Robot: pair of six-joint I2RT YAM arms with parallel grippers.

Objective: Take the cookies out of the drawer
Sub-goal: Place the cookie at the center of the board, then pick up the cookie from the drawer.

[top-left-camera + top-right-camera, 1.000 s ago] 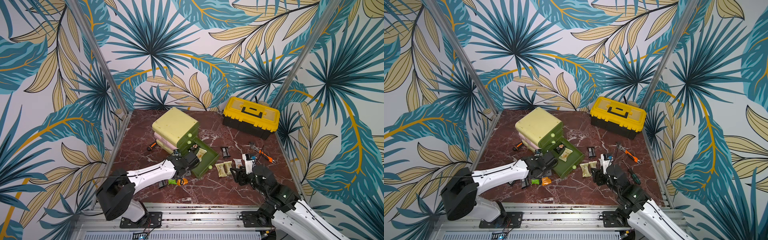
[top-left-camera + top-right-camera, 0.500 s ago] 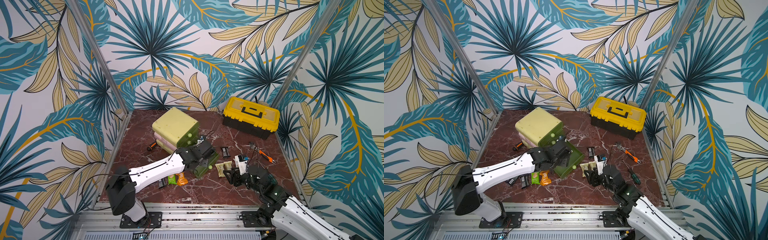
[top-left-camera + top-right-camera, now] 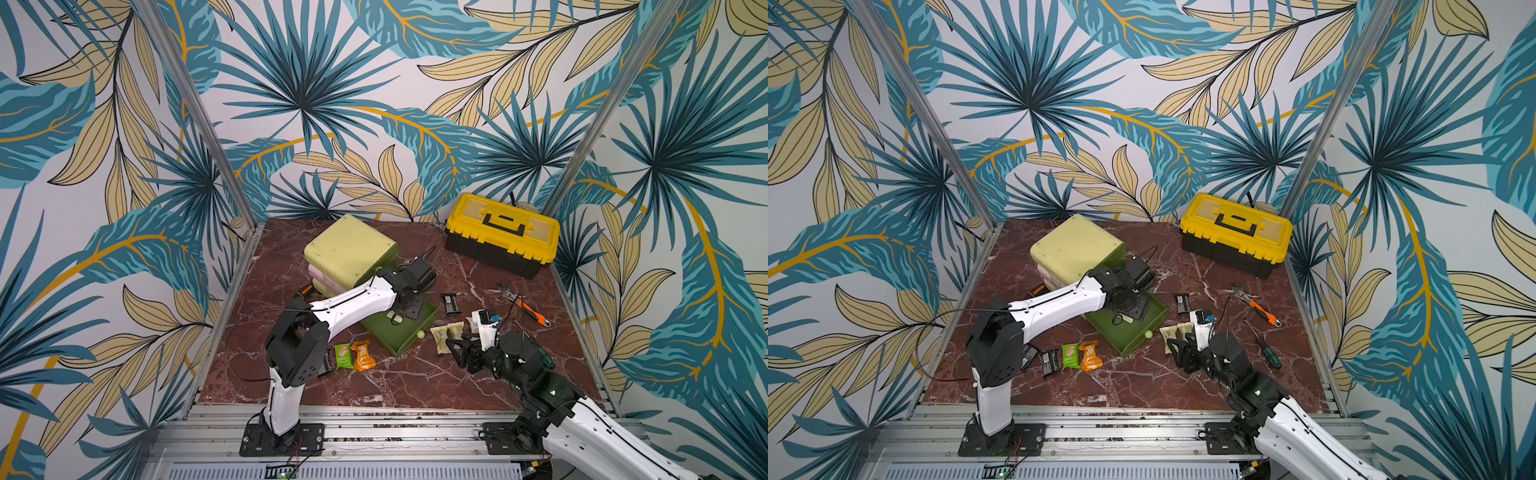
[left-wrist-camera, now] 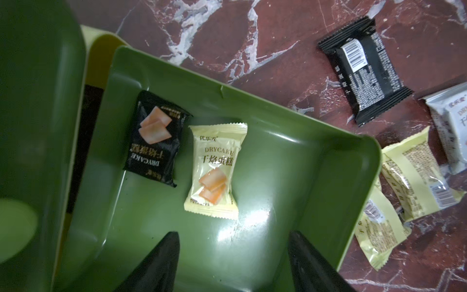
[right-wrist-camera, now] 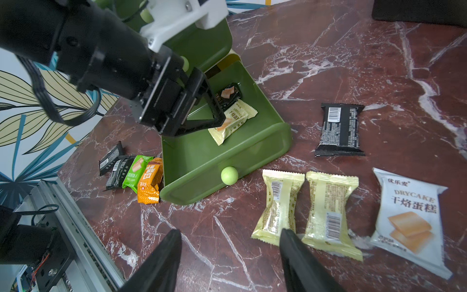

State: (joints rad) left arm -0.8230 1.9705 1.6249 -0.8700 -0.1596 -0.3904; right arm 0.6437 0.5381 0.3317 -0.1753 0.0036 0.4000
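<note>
Drawer (image 4: 290, 161) open on counter (image 3: 415, 382), with two cookies inside, side by side: black cookie (image 4: 155, 139) and cream cookie (image 4: 214, 169). Left jaws: above drawer, spread wide, gripping nothing. Right jaws: well above counter near drawer front, spread wide, gripping nothing. On counter toward right arm: black packet (image 5: 340, 129), two cream packets (image 5: 278, 207), white packet (image 5: 410, 222). On counter toward left arm: black pair (image 5: 113, 164), green packet (image 5: 136, 169), orange packet (image 5: 150, 182), packed close beside drawer wall.

A robot test booth: leaf-printed walls (image 3: 299, 83), aluminium frame (image 3: 374, 428), marble tabletop (image 3: 415, 382).
</note>
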